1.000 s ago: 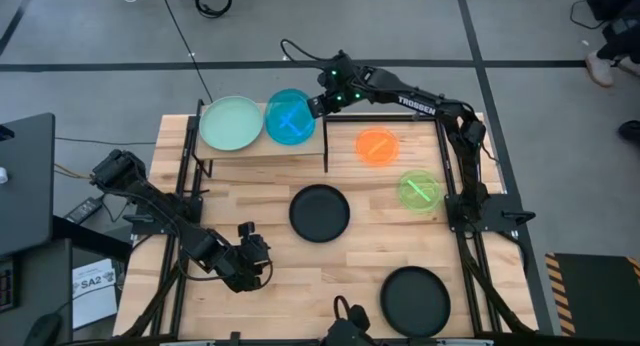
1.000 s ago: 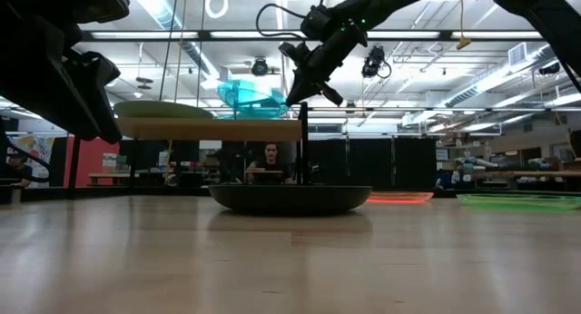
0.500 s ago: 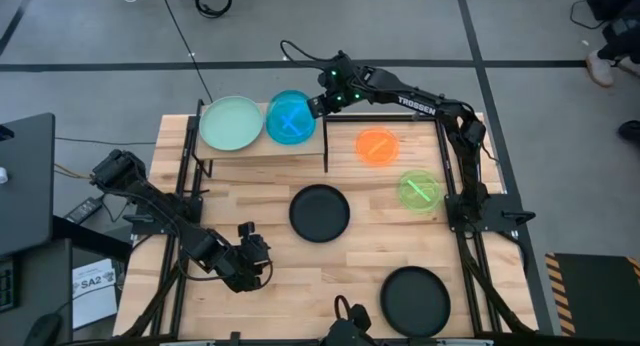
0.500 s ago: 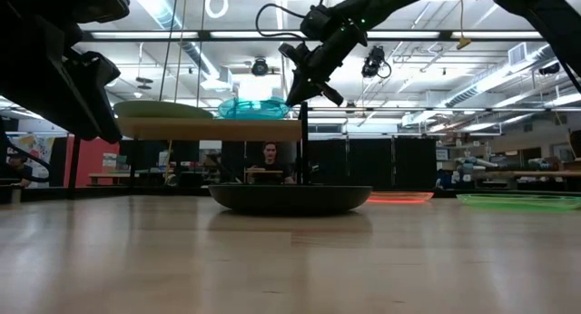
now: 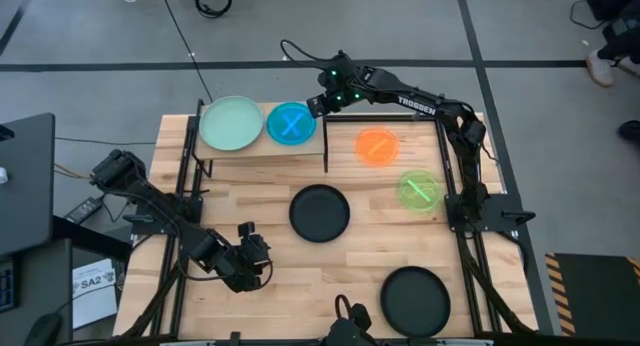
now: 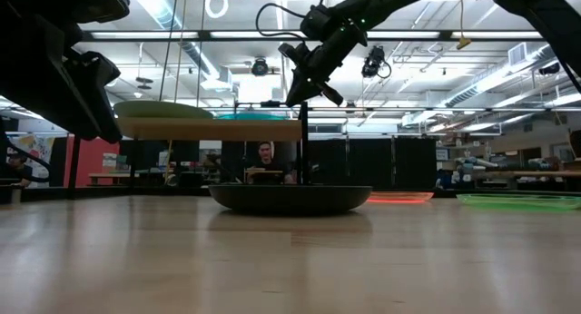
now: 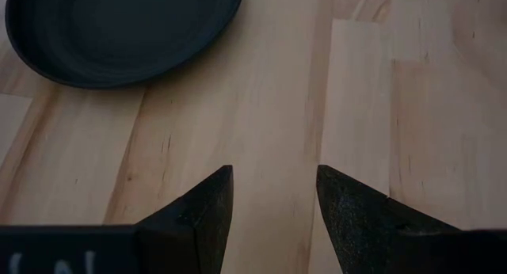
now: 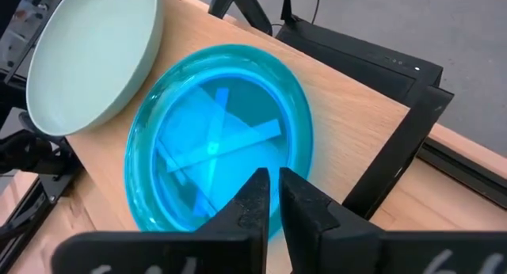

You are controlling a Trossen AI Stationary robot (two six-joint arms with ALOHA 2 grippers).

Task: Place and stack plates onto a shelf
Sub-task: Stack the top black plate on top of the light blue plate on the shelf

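Note:
The shelf [image 5: 300, 151] stands at the table's far left and bears two plates. A pale mint plate [image 5: 231, 123] lies on its left half. A translucent blue plate [image 5: 291, 123] lies flat on its right half, also seen in the right wrist view [image 8: 214, 147]. My right gripper [image 8: 275, 179] hangs just over the blue plate's right rim. It is open by a narrow gap, and the low view shows it [image 6: 302, 94] clear above the plate [image 6: 254, 115]. My left gripper [image 7: 273, 179] waits open near the table's front left, over bare wood.
A black plate [image 5: 320, 213] lies mid-table, with a second black plate [image 5: 415, 300] near the front right. An orange plate [image 5: 377, 146] and a green plate [image 5: 419, 189] lie at the right. The shelf's black leg [image 5: 326, 146] stands under my right gripper. A person [image 6: 265, 158] sits beyond the table.
The blue plate was tilted, with its right edge up at my right gripper. That edge has come down and the plate now lies flat on the shelf beside the mint plate. Neither arm has shifted.

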